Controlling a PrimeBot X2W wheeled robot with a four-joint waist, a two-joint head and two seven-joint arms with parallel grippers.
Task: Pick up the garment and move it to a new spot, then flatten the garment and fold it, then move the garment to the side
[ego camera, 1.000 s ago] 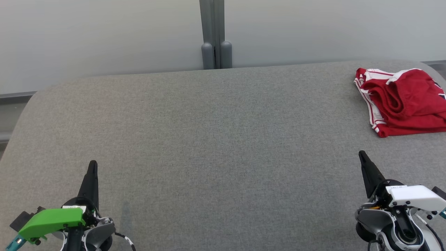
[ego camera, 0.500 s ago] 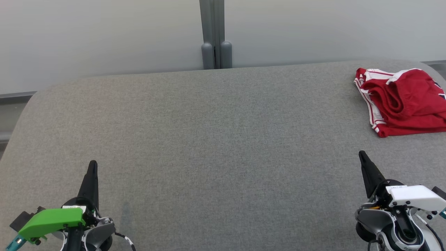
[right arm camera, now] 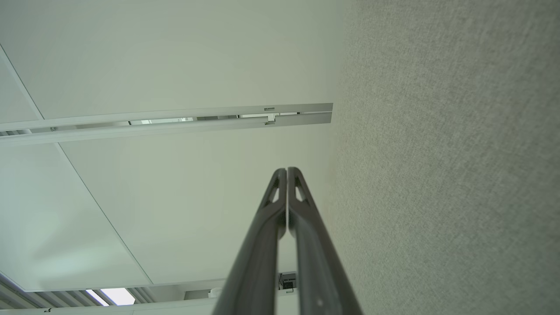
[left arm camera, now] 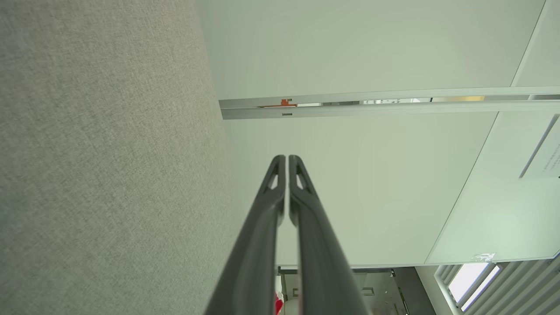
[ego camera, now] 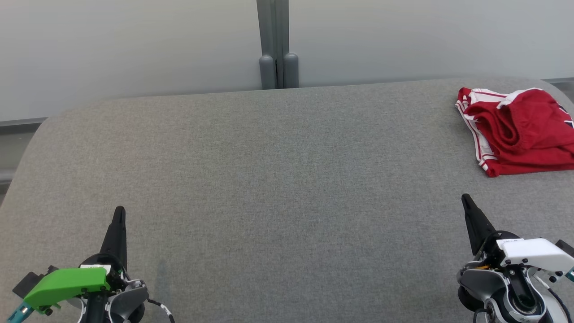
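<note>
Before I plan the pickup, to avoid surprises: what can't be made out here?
- Garment: its right side is cut off by the head view's edge; bunched folds hide its shape.
- Red speck, left wrist view: mostly behind the fingers, too small to identify.

One red garment (ego camera: pixel 520 132), one grey table (ego camera: pixel 287 188), two hands: left hand (ego camera: pixel 119 211), right hand (ego camera: pixel 466 198)

The red garment (ego camera: pixel 520 130) runs off the right edge of the head view, so its far side is hidden. The grey table (ego camera: pixel 269 188) is cut off at the bottom and the right. In the left wrist view, a tiny red bit (left arm camera: pixel 278 302) peeks out between the two fingers (left arm camera: pixel 258 253) of the left gripper (left arm camera: pixel 287 157), too small to tell what it is. The writing on a wall sign (left arm camera: pixel 549 162) is too small to read.
</note>
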